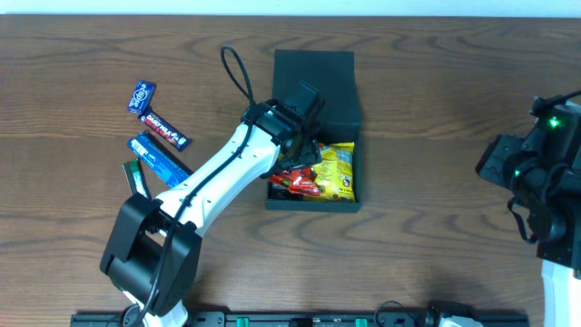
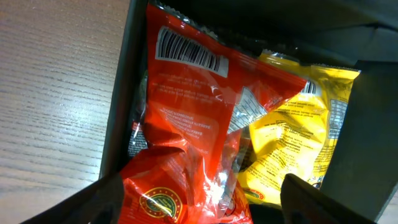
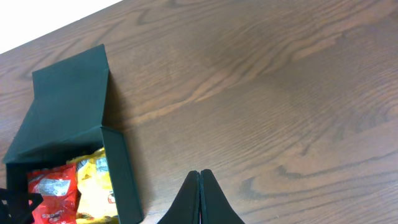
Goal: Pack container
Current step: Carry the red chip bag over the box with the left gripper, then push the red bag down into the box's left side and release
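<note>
Brown wood table. Dark container sits on it, lid flapped open. Left of container, apart from it: small blue packet, dark red bar, blue bar, green bar.

One container — at least three packets inside, four snack bars outside
</note>
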Robot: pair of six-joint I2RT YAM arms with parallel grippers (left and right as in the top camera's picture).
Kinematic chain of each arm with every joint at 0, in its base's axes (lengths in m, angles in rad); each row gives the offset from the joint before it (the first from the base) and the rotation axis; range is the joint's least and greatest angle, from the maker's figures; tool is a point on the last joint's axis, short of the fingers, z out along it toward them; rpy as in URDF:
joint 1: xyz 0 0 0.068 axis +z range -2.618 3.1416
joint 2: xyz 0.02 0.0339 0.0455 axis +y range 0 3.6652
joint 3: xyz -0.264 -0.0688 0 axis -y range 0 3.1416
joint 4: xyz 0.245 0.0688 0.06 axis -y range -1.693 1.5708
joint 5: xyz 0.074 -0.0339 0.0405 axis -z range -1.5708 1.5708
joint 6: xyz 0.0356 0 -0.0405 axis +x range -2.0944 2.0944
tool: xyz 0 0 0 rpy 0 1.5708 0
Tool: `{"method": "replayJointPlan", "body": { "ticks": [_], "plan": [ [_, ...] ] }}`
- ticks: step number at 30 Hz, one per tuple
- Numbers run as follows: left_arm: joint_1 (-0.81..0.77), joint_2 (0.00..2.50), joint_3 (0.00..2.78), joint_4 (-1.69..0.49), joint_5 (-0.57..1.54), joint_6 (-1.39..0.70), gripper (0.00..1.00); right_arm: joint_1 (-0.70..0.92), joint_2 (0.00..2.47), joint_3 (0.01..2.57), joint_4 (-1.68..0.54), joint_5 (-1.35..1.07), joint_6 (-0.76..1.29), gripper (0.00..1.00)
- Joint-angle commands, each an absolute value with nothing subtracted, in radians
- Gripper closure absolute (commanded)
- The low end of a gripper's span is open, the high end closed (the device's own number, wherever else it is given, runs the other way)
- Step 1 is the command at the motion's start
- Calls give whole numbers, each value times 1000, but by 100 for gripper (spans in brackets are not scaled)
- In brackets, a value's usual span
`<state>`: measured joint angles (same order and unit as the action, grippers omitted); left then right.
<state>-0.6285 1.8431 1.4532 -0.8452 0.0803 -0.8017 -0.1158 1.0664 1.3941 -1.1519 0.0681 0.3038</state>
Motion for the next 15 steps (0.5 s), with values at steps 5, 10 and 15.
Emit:
{"method": "replayJointPlan", "body": {
  "ticks": [5, 10, 15],
  "plan": [
    [-623, 1766, 1539, -826, 75, -644, 94, -121, 1058, 1412, -1152, 75, 317, 98],
    [-623, 1802, 1529, -817, 43, -624, 94, -121, 1058, 1412, -1152, 80, 316, 98],
    [-623, 1903, 1512, -819, 60, -624, 94, -121, 1058, 1412, -1152, 83, 305, 98]
  ]
}}
